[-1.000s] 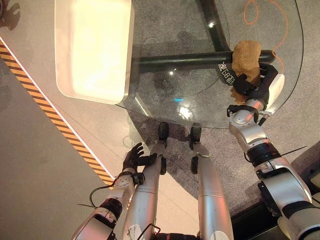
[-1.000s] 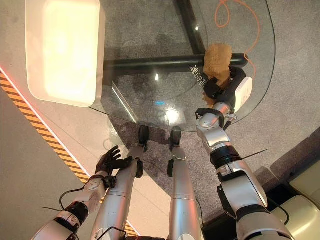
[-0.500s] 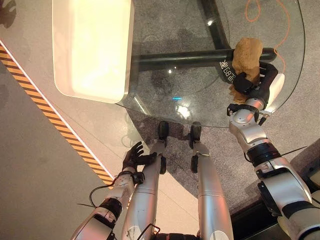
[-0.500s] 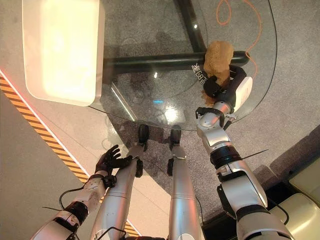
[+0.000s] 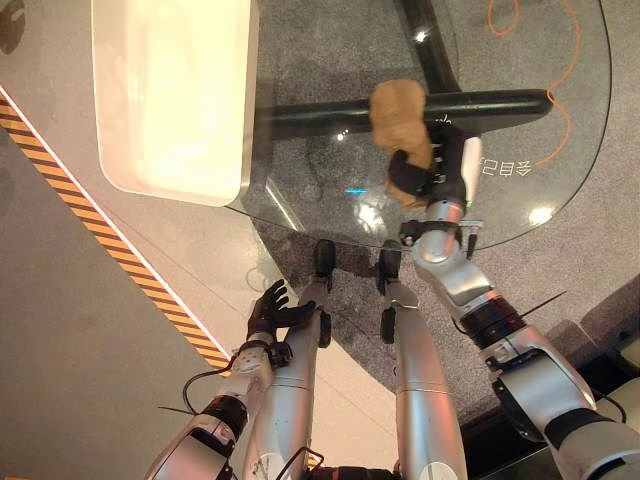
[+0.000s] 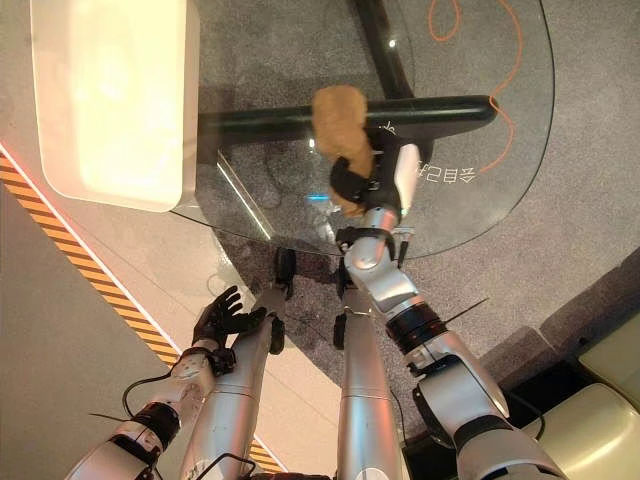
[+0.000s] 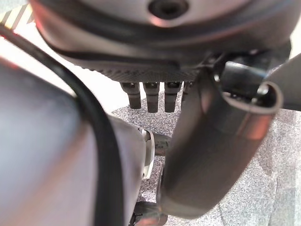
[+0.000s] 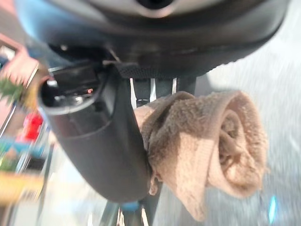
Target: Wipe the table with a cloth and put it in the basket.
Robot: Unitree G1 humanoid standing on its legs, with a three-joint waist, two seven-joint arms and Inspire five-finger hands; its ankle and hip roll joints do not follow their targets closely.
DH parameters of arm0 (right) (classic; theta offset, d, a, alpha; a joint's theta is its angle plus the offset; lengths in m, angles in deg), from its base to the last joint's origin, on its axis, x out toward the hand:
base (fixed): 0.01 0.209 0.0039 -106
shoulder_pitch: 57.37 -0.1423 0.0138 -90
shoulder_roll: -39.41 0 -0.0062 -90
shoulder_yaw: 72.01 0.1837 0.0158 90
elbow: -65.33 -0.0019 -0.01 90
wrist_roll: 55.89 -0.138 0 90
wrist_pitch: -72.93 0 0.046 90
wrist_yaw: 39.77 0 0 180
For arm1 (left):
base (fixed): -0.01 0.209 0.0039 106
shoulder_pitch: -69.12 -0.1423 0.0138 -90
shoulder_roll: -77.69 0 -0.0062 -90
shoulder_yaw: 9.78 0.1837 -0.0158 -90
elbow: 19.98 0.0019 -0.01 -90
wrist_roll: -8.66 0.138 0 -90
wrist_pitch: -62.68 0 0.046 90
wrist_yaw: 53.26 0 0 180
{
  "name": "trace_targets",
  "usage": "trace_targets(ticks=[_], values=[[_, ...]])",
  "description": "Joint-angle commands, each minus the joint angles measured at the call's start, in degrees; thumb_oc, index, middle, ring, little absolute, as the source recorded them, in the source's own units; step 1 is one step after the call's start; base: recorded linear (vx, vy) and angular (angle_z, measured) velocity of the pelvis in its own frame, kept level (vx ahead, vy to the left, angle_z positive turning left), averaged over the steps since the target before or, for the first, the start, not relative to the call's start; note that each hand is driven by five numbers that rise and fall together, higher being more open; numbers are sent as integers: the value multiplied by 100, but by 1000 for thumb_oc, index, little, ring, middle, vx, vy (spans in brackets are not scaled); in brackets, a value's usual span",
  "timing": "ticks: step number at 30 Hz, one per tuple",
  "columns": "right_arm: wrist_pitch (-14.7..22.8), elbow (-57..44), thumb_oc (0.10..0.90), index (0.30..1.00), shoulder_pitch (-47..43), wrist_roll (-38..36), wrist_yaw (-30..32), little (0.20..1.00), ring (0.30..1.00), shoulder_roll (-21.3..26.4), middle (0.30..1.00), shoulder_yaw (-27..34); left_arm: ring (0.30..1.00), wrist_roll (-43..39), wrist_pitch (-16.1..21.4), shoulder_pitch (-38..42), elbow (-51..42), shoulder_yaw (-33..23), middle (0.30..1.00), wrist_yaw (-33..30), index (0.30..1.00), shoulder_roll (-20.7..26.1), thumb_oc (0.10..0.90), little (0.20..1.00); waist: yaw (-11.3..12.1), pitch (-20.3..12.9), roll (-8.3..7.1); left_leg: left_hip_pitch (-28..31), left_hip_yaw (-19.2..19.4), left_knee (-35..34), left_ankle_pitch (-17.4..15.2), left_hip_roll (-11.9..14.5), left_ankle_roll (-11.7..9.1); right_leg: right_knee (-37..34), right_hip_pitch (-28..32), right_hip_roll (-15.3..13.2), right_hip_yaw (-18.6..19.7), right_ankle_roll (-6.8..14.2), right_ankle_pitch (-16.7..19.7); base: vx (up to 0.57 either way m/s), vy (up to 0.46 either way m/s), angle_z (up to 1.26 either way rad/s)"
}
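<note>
Right hand (image 5: 415, 178): curling its fingers and thumb round the tan cloth (image 5: 402, 118) and pressing it onto the glass table (image 5: 560, 150), near the table's near edge and about midway along it; in the right wrist view the thumb (image 8: 101, 141) is pinching the bunched cloth (image 8: 211, 141) against the fingers.

Cloth: lying crumpled in a lump, its far end sitting over the dark bar (image 5: 330, 118) of the table's frame that is showing through the glass, its near end sitting inside the right hand.

Table: glass top showing the grey floor beneath; an orange cord (image 5: 505, 20) is looping across the table's far right part, and white lettering (image 5: 505, 168) is sitting on the glass just right of the right hand.

Basket (image 5: 170, 100): a pale, rounded rectangular tub, resting at the table's left end and overhanging its edge, well apart from the cloth.

Left hand (image 5: 268, 315): hanging low, off the table's near edge, fingers spreading loosely and holding nothing; beside it a yellow-and-black striped tape line (image 5: 110, 245) is running across the floor.
</note>
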Motion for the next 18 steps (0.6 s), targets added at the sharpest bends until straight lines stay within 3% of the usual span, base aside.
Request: trace_targets(ticks=[1, 18], values=[[307, -826, 100, 300, 123, 213, -424, 200, 300, -330, 300, -359, 900, -24, -70, -677, 80, 267, 900, -106, 900, -393, 800, 900, 162, -89, 252, -110, 13, 425, -444, -326, 251, -374, -77, 25, -233, 56, 344, 12, 25, 13], [241, -1115, 100, 300, 255, 530, -1487, 200, 300, -352, 300, -985, 900, -34, -200, -698, -79, 376, 900, -175, 900, -349, 800, 900, 211, -89, 244, -168, 18, 472, -411, -334, 241, -293, -134, 7, -295, 83, 320, 4, -5, 2]])
